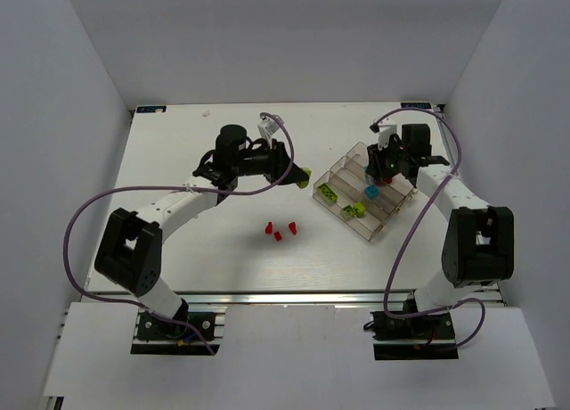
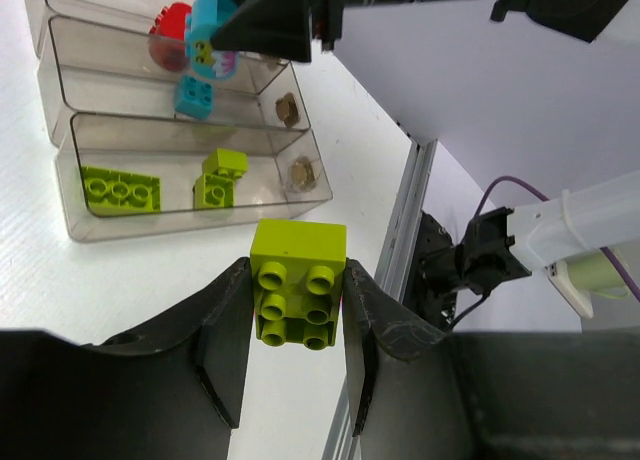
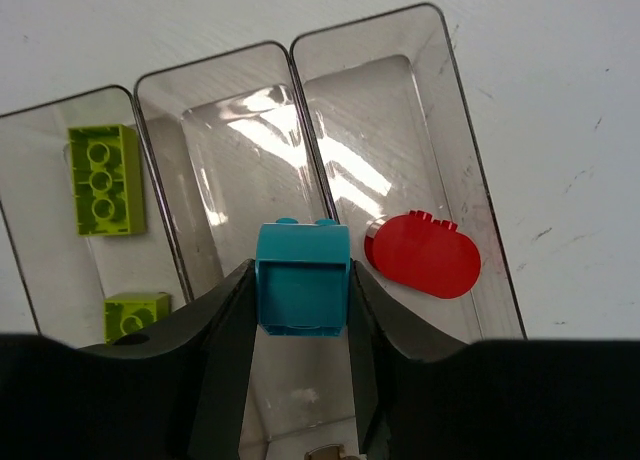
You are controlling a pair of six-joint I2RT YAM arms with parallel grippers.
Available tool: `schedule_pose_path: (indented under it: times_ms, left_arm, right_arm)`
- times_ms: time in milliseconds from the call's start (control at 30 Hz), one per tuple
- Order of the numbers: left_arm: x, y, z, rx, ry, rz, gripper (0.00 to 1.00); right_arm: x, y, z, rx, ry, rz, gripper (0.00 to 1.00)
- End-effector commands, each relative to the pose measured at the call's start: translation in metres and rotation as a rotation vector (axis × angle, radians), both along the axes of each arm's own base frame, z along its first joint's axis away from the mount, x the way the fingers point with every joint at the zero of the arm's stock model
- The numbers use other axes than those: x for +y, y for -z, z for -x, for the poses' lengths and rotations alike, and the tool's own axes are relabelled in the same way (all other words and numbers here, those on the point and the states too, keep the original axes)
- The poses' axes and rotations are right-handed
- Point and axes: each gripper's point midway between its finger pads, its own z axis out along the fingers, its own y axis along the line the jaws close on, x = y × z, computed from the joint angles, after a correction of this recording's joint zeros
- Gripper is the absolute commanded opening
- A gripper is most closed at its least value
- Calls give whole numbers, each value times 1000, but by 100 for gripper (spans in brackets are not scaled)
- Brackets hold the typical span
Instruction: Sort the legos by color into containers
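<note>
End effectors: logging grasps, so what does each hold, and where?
Left end effector pinches a yellow-green brick by its opposite sides; right end effector pinches a cyan brick likewise.

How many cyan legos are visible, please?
2: a lego in the right end effector above the tray, another in the compartment beside the greens; more could be hidden.

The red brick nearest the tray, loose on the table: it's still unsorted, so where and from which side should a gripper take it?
Probably from straight above, pinching two opposite side walls. The red brick lies low on the table, leaving only its top open. The next red brick sits close on its left, so set the fingers front and back. Its tilt is too small to read.
</note>
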Motion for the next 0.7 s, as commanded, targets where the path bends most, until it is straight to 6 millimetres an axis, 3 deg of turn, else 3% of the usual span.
schedule_pose_path:
  times_ms: [0, 67, 100, 200, 233, 267, 400, 500, 533, 633, 667]
  left_arm:
    - [-12, -17, -7, -22, -12, 9, 0]
    - [-19, -11, -11, -9, -19, -4, 0]
    - [-25, -13, -11, -8, -15, -6, 0]
    - [-44, -5, -11, 12, -2, -25, 0]
    - [-49, 5, -13, 31, 0, -42, 0]
    - [-50, 10, -16, 44, -7, -53, 0]
    - [-72, 26, -18, 86, -25, -79, 0]
    - [-89, 34, -20, 103, -29, -97, 0]
    - [-97, 28, -23, 87, -37, -93, 0]
    - [-105, 43, -36, 108, -100, -133, 0]
    - [-110, 41, -37, 105, -114, -134, 0]
  right_arm:
    - [-3, -7, -12, -26, -14, 41, 0]
    - [-1, -4, -10, -12, -23, 34, 0]
    - [-1, -2, -10, -7, -26, 36, 11]
    - [1, 3, -8, 9, -37, 28, 24]
    - [2, 3, -6, 14, -44, 26, 33]
    - [4, 1, -5, 13, -57, 13, 36]
    - [9, -15, 3, -21, -70, -25, 65]
    - [12, -32, 6, -57, -70, -54, 71]
    - [13, -35, 8, -64, -72, -61, 71]
    - [13, -50, 15, -93, -53, -95, 70]
    - [13, -69, 17, -154, -46, -112, 68]
